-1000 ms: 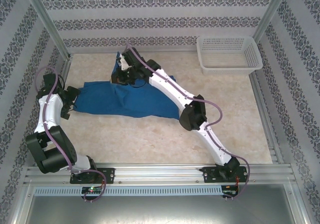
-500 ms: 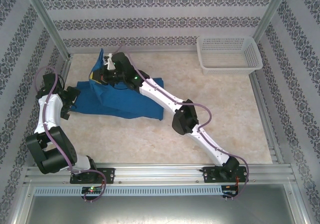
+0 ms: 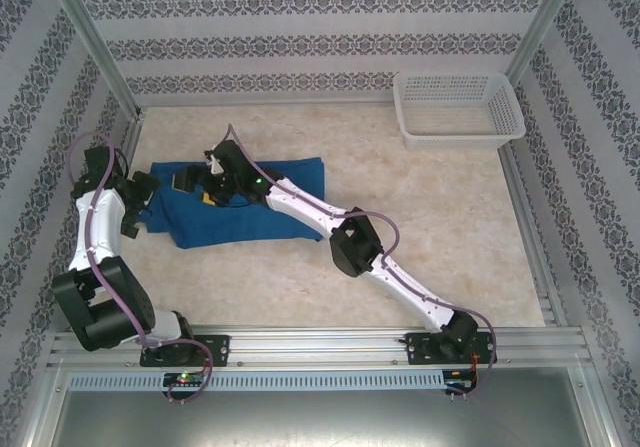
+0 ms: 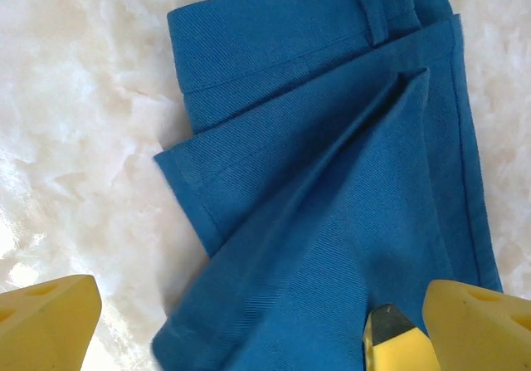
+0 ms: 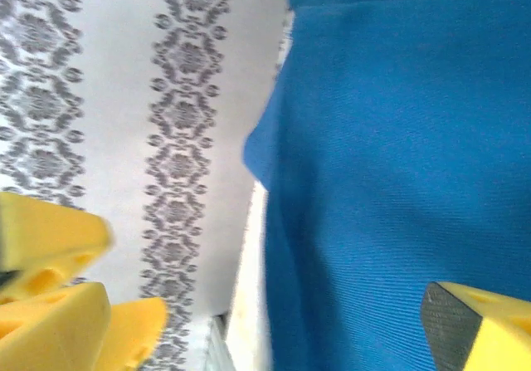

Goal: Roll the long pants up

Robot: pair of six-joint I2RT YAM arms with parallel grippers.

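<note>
So far the long pants [image 3: 295, 179] are only folded, nothing rolled; left end effector [image 4: 257, 305] and right end effector [image 5: 265, 305] are spread wide, empty.

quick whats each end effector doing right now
left end effector: open, nothing held, above the long pants
right end effector: open, nothing held

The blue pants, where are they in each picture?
Top view: the pants lie folded at the left of the table.
Left wrist: the pants fill the middle and right.
Right wrist: the pants fill the right half.
Shared landmark: the patterned wall, at left in the right wrist view.
</note>
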